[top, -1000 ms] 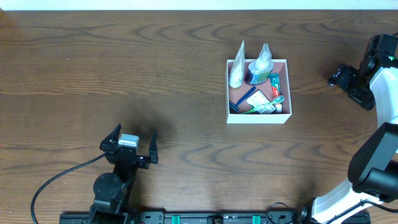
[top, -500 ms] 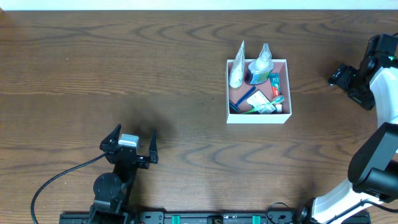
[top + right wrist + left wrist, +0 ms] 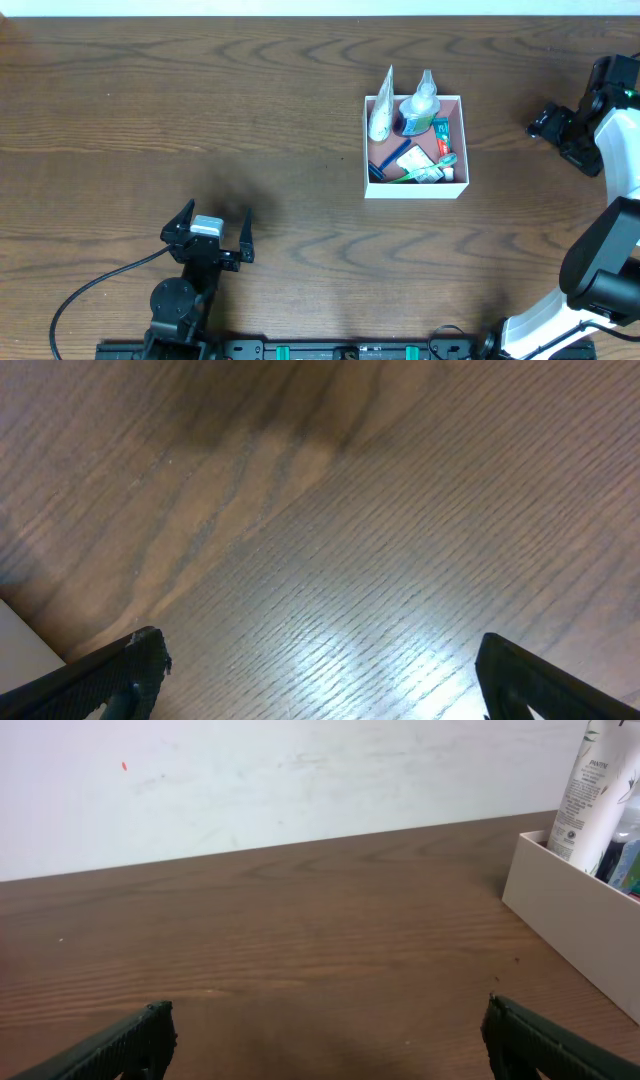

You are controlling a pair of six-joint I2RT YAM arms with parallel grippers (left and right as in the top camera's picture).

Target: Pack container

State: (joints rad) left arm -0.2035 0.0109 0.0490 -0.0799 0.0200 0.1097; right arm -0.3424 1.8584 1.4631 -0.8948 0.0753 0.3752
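Observation:
The container (image 3: 461, 140) is a square white box with a pink inside, right of the table's middle. It holds a white tube (image 3: 381, 115), a clear bottle (image 3: 420, 105), a toothbrush and small packets. Its white wall (image 3: 570, 935) and the tube (image 3: 588, 790) show at the right of the left wrist view. My left gripper (image 3: 213, 222) is open and empty near the front left, well away from the container. My right gripper (image 3: 543, 122) is open and empty at the far right, apart from the container, over bare wood (image 3: 330, 560).
A black cable (image 3: 90, 285) runs from the left gripper's wrist toward the front left. A white wall (image 3: 300, 780) bounds the table's far edge. The right arm's body (image 3: 610, 250) takes up the right front corner.

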